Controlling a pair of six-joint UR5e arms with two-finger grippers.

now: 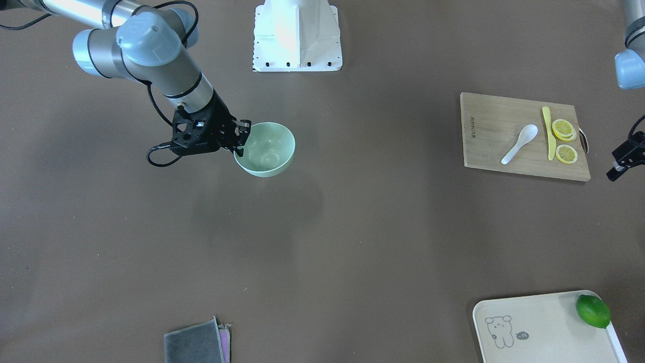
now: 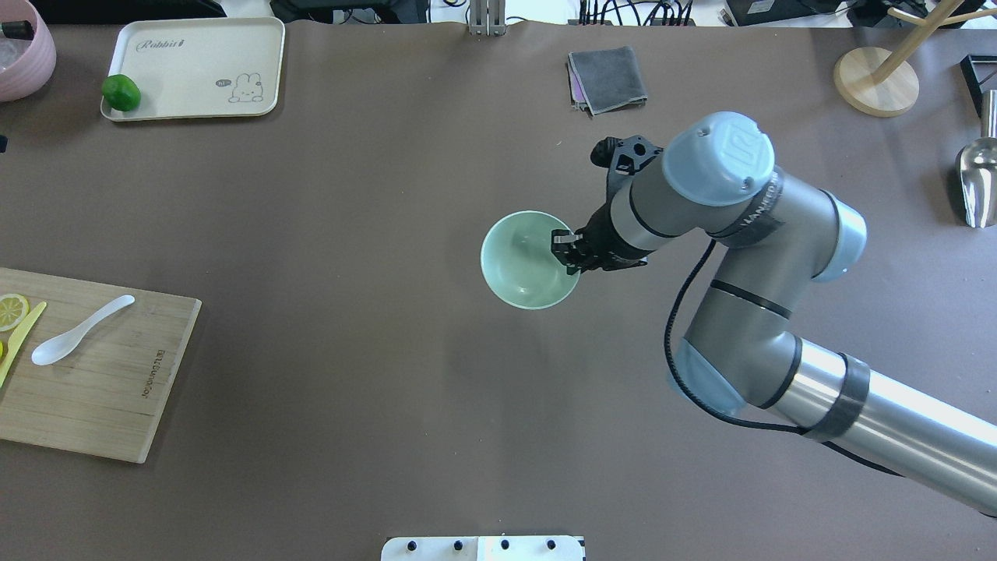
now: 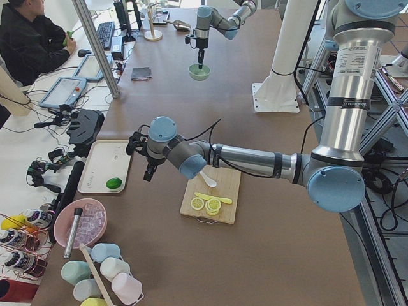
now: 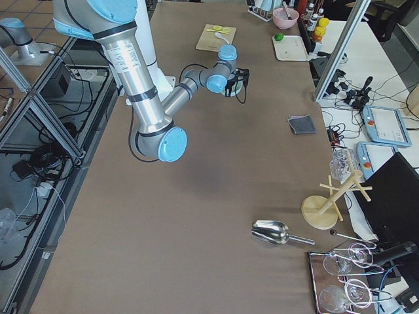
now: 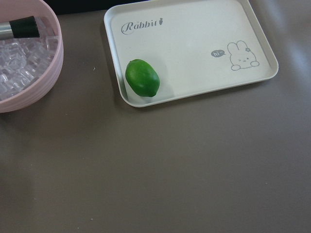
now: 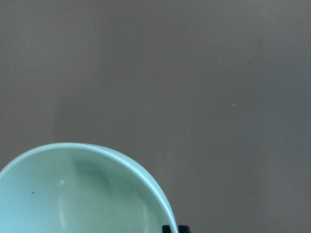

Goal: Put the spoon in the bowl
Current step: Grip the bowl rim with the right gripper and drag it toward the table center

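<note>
The white spoon lies on the wooden cutting board on my left side; it also shows in the overhead view. The mint-green bowl is near the table's middle, upright and empty. My right gripper is shut on the bowl's rim, one finger inside and one outside, and seems to hold it slightly above the table. My left gripper hangs beside the board's outer edge, away from the spoon. Only part of it shows, so I cannot tell whether it is open or shut.
A yellow knife and lemon slices lie on the board beside the spoon. A cream tray holds a lime. A grey cloth, a pink bowl of ice and a metal scoop sit at the table's edges.
</note>
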